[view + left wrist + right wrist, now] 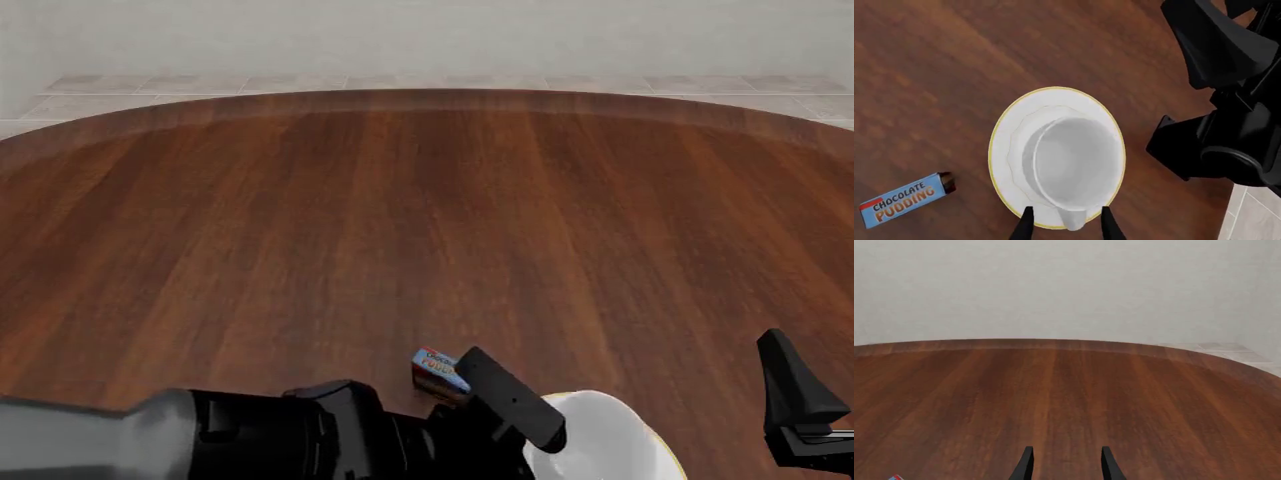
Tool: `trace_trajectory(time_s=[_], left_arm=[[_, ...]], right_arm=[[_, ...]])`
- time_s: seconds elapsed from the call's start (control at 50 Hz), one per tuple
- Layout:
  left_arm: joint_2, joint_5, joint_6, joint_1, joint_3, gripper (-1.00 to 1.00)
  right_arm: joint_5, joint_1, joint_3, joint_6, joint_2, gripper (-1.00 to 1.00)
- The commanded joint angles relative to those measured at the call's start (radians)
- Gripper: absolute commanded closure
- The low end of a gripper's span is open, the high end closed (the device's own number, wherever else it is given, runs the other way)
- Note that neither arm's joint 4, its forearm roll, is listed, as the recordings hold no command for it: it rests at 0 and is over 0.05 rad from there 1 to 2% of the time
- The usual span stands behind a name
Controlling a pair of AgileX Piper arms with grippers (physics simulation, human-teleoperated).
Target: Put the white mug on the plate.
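**Mug on plate, release looks done or nearly so**

- Mug (1071, 172) stands upright on the plate (1004, 150), a bit off centre, toward the side nearest the left gripper (1067, 225). Plate rim shows all round except where the mug's handle overhangs it.
- Mug interior: nothing visible in it. The plate holds only the mug.
- Left fingers spread, one either side of the handle; whether they touch it I cannot tell. No pinch evident.
- Right gripper (1066, 462): fingers apart, holding nothing, pointed across bare table (1054, 390) well away from the plate.
- Pudding box (906, 199) lies flat on the table near the plate, apart from it.
- Front view: left arm hides only the left part of the plate; a large white part shows to the right of the gripper.
- Judgement: placement achieved. Left to do: back the left gripper off without clipping the handle.
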Motion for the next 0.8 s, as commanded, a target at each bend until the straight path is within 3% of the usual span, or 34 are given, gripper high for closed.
trace_trajectory(time_s=[0.02,0.42,0.8], left_arm=[[-0.014,0.012,0.008,-0.001,-0.005,-1.0],[-0.086,0.059,0.008,-0.008,0.005,-1.0],[-0.382,0.124,0.02,0.058,0.13,-1.0]], right_arm=[[-0.001,0.0,0.001,0.0,0.002,-1.0],[-0.001,0.0,0.001,0.0,0.003,-1.0],[-0.001,0.0,0.001,0.0,0.003,-1.0]])
